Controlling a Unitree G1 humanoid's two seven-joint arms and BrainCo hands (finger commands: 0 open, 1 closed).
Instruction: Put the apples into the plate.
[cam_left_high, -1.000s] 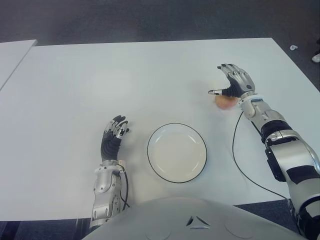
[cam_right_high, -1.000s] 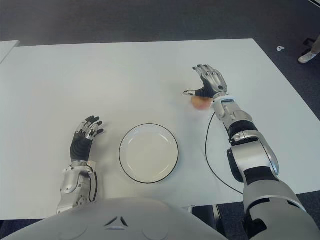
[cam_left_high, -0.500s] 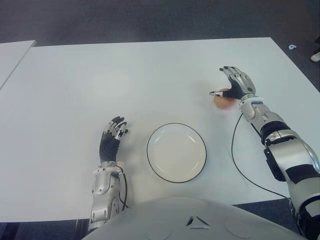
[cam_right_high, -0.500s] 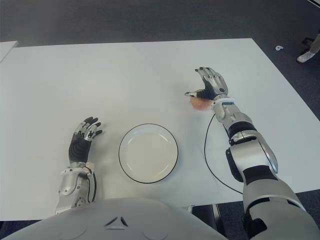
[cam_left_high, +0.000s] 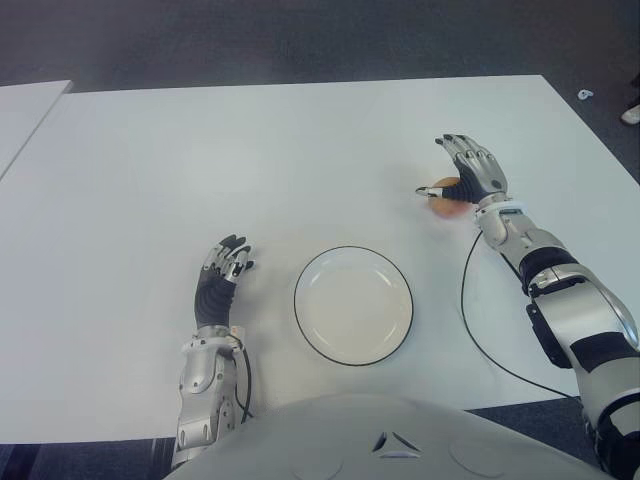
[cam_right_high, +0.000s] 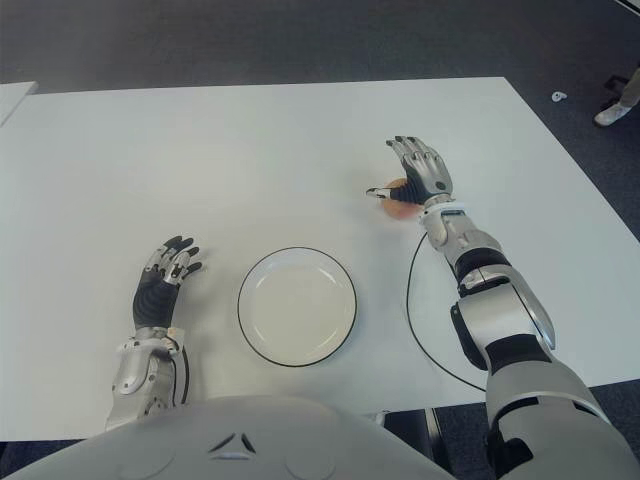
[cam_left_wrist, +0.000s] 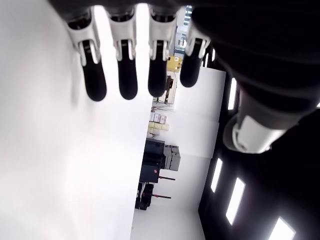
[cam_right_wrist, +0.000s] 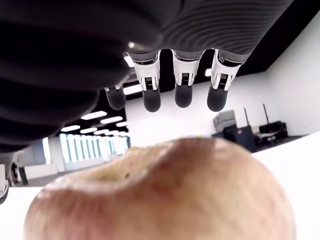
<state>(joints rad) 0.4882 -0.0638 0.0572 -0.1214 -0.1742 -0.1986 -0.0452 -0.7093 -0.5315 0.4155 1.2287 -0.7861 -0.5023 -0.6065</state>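
A reddish-yellow apple (cam_left_high: 446, 204) sits on the white table (cam_left_high: 200, 170), at the far right of the plate. My right hand (cam_left_high: 458, 172) hovers over the apple, palm down, with the thumb at its left side. In the right wrist view the fingers (cam_right_wrist: 182, 85) stretch out straight above the apple (cam_right_wrist: 165, 195) and do not close on it. The white plate (cam_left_high: 353, 305) with a dark rim lies near the table's front edge, with nothing in it. My left hand (cam_left_high: 222, 275) shows left of the plate, fingers spread and holding nothing.
A black cable (cam_left_high: 468, 305) runs over the table from my right forearm, to the right of the plate. A second white table (cam_left_high: 25, 110) stands at the far left. Dark floor lies beyond the far edge.
My right hand has tipped down and settled closer over the apple. My left hand has drawn back a little toward my body. The apple and plate have not moved.
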